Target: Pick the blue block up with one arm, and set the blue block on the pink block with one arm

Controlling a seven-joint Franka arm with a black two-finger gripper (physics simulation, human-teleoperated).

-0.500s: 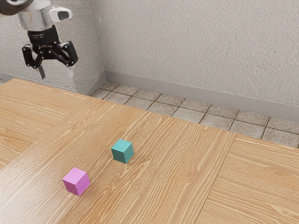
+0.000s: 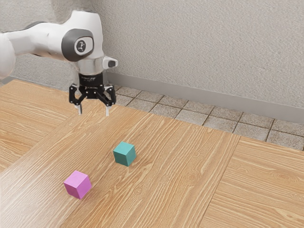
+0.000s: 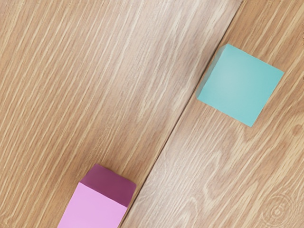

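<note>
1. The tool [image 2: 93,112] is hanging above the worktop [image 2: 199,180] with its 2 fingers spread wide, pinching nothing.
2. The blue block [image 2: 124,153] is sitting on the worktop, lower than the tool and toward the exterior view's right, untouched.
3. The pink block [image 2: 77,184] is resting near the blue block, not touching it.
</note>
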